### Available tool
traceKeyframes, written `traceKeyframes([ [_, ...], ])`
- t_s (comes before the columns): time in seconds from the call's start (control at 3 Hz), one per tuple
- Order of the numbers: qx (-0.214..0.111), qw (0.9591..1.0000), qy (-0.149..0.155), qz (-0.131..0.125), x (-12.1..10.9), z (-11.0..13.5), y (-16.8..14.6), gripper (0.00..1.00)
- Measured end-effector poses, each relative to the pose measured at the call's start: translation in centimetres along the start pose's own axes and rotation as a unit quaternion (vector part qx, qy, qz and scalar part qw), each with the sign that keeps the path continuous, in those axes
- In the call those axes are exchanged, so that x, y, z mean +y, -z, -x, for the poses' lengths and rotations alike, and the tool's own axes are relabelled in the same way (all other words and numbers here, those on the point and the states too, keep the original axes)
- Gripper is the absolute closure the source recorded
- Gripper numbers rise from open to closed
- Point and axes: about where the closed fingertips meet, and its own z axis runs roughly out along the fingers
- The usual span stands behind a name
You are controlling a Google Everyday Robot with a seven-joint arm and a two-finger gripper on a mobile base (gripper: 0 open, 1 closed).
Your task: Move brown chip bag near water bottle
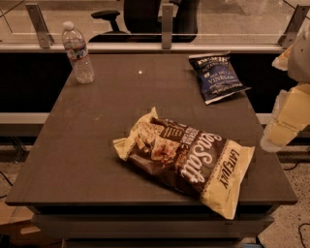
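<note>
The brown chip bag lies flat on the dark table, near the front and right of centre, with its cream-yellow ends pointing left and front right. The water bottle stands upright at the table's far left corner, clear with a white cap. My gripper shows as pale cream parts at the right edge of the view, off the table's right side. It is to the right of the brown bag, apart from it and holding nothing that I can see.
A smaller dark-blue chip bag lies at the far right of the table. A metal rail with glass panels runs behind the table, and an office chair stands beyond it.
</note>
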Motion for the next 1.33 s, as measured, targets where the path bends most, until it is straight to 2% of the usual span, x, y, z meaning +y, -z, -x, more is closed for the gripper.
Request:
traceKeyframes([
  [0.33, -0.012, 0.9991, -0.036, 0.019, 1.6, 0.3, -0.5, 0.0],
  [0.67, -0.026, 0.9976, -0.056, 0.032, 3.1, 1.3, -1.4, 0.0],
  [1.33, -0.001, 0.9958, -0.09, 0.019, 6.4, 5.4, -3.8, 0.0],
])
